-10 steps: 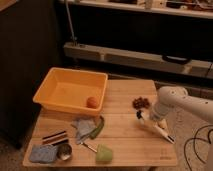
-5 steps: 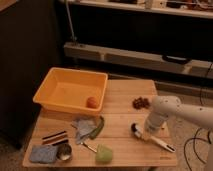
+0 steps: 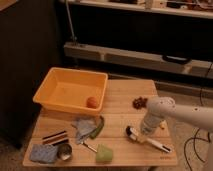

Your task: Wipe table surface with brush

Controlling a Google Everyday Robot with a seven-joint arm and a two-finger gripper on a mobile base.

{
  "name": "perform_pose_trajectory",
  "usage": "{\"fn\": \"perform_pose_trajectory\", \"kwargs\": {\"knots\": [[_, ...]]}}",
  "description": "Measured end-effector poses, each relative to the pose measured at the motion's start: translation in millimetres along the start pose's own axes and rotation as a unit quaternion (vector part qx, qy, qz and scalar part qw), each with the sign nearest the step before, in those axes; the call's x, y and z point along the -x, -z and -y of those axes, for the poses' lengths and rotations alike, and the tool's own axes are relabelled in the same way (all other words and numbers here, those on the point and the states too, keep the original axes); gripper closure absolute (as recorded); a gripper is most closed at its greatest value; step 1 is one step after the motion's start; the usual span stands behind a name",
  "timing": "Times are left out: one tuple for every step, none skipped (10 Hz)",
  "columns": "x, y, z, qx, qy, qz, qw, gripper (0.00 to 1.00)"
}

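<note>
The brush (image 3: pixel 156 144) lies low along the table surface (image 3: pixel 120 114) at the front right. Its dark round head (image 3: pixel 131 132) points left and its white handle runs toward the right front corner. My gripper (image 3: pixel 147 132) hangs from the white arm (image 3: pixel 162 109) that reaches in from the right. It sits directly over the handle, just behind the head, and hides that part of the brush.
An orange-yellow tub (image 3: pixel 60 88) holding an orange ball (image 3: pixel 92 102) fills the back left. A dark reddish cluster (image 3: pixel 140 102) lies behind the arm. At the front left are a crumpled cloth (image 3: pixel 83 127), a green block (image 3: pixel 104 153), a silver-handled utensil (image 3: pixel 89 146), dark strips (image 3: pixel 55 137), a blue sponge (image 3: pixel 42 153) and a metal cup (image 3: pixel 64 151).
The arm has come down and toward the table's front edge. The brush head has moved left and forward along the tabletop and has hardly shifted in the last half second.
</note>
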Motion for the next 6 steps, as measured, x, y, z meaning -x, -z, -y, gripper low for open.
{"fn": "perform_pose_trajectory", "kwargs": {"knots": [[3.0, 0.3, -7.1, 0.005, 0.012, 0.005, 0.9999, 1.0], [19.6, 1.6, -24.2, 0.013, 0.039, 0.012, 0.9991, 1.0], [38.1, 1.9, -42.6, 0.017, 0.063, 0.02, 0.9977, 1.0], [52.4, 1.2, -58.4, 0.017, 0.082, 0.026, 0.9962, 1.0], [65.3, 0.3, -74.6, 0.014, 0.088, 0.035, 0.9954, 1.0], [73.2, 0.5, -86.7, 0.012, 0.093, 0.046, 0.9945, 1.0]]}}
